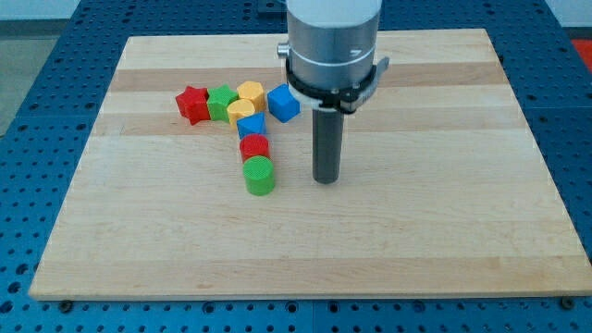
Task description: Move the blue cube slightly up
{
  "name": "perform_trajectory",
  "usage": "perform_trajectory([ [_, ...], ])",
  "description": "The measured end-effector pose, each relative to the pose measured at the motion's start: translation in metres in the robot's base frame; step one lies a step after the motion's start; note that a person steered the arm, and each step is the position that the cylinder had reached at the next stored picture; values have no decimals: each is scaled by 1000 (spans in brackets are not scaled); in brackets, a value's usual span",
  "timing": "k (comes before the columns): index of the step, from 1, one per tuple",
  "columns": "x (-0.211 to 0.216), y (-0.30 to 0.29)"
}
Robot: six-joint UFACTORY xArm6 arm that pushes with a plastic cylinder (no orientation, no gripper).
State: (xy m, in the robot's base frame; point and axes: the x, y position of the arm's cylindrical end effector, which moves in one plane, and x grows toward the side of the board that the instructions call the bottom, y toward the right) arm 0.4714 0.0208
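Observation:
The blue cube [284, 103] sits on the wooden board [444, 203] at the right end of a cluster of blocks, upper left of centre. My tip [326, 179] rests on the board below and to the right of the blue cube, apart from it. The rod hangs from the grey arm head at the view's top centre. The tip is to the right of the green cylinder [260, 175], with a gap between them.
Left of the blue cube lie a yellow block [251, 92], a second yellow block [241, 111], a green star [220, 102] and a red star [192, 104]. Below them stand another blue block [251, 126] and a red cylinder [254, 147].

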Motion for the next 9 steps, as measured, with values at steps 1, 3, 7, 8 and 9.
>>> perform_trajectory([
  [1, -26, 0],
  [3, -61, -14],
  [7, -84, -40],
  [8, -85, -40],
  [9, -91, -40],
])
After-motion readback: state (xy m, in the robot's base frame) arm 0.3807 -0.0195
